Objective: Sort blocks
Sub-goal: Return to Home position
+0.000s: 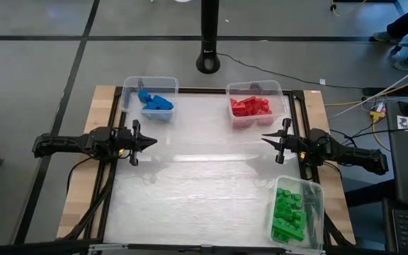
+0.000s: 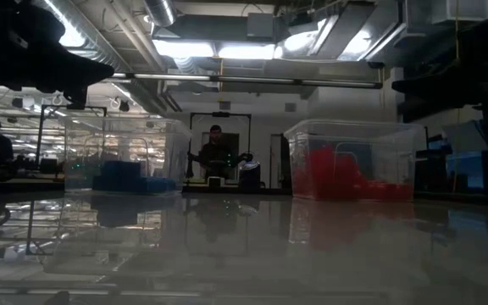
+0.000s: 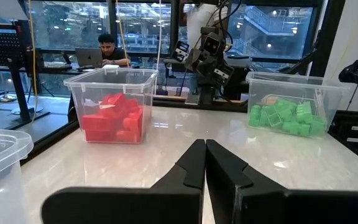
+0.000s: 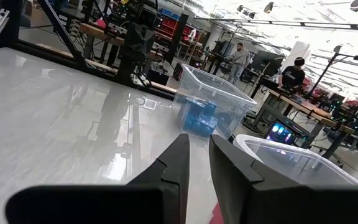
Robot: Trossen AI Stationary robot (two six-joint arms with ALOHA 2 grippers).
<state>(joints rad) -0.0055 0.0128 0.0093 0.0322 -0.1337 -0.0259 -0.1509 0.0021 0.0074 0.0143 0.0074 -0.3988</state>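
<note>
The blocks lie sorted by colour in three clear bins. Blue blocks (image 1: pixel 158 105) fill the far-left bin (image 1: pixel 149 83), red blocks (image 1: pixel 251 107) the far-right bin (image 1: pixel 255 88), and green blocks (image 1: pixel 289 212) the near-right bin (image 1: pixel 316 190). My left gripper (image 1: pixel 154 140) hovers level at the table's left side, pointing right, shut and with nothing in it; its fingertips (image 3: pixel 197 149) meet. My right gripper (image 1: pixel 263 138) hovers level at the right side, pointing left, with a narrow gap between its fingers (image 4: pixel 182 146) and nothing between them.
The white tabletop (image 1: pixel 204 177) stretches between the two grippers. A black pole base (image 1: pixel 207 62) stands on the floor beyond the far edge. A dark frame (image 1: pixel 304 106) runs along the table's sides. People sit at desks in the room behind (image 2: pixel 216 152).
</note>
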